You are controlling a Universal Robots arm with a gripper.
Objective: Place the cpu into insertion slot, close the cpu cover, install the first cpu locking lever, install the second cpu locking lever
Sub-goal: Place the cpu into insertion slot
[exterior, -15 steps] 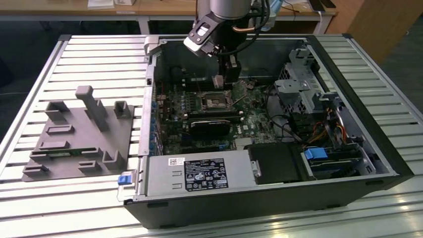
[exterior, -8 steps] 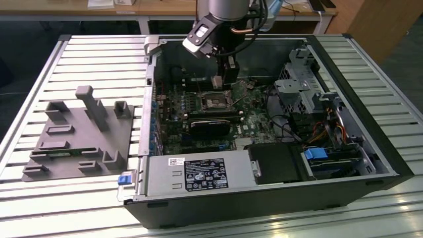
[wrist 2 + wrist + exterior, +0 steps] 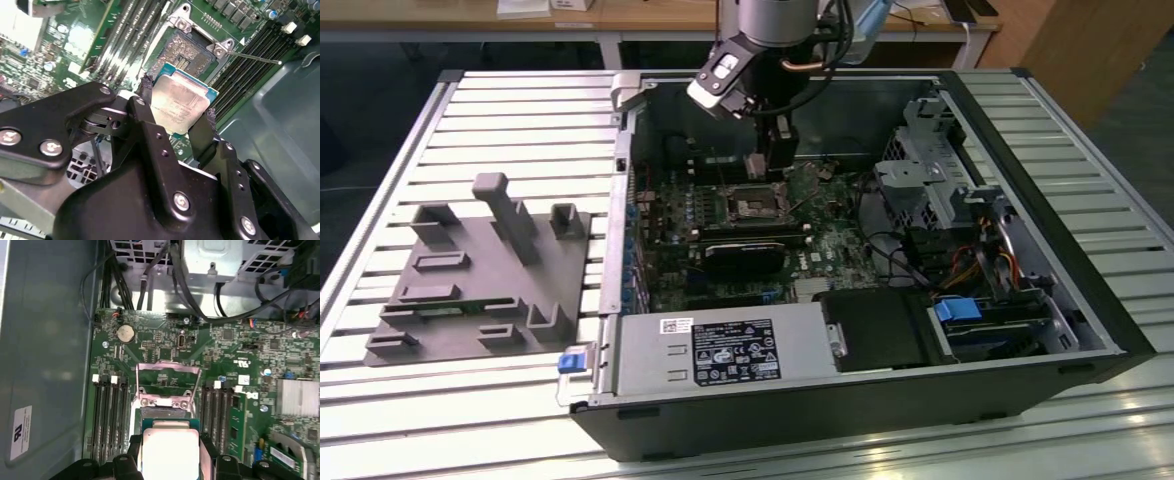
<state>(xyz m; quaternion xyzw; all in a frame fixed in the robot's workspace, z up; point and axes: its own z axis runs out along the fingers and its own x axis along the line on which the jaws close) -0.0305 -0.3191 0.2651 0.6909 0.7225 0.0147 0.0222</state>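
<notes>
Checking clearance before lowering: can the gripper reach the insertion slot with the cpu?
Probably yes: the gripper holds the cpu just above the insertion slot, and the cpu cover stands swung open, leaving the slot uncovered.

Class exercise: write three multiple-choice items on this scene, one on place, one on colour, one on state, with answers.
1. Where is the cpu? A on the grey fixture; B in the gripper; C on the power supply.
2. The motherboard is: A red; B green; C blue.
3. The cpu cover is: A raised open; B shut; C lying outside the case.
Answers: B, the gripper clamps its edges, clear of the insertion slot; B, green board surrounds the slot; A, the frame stands raised, socket contacts bare.
</notes>
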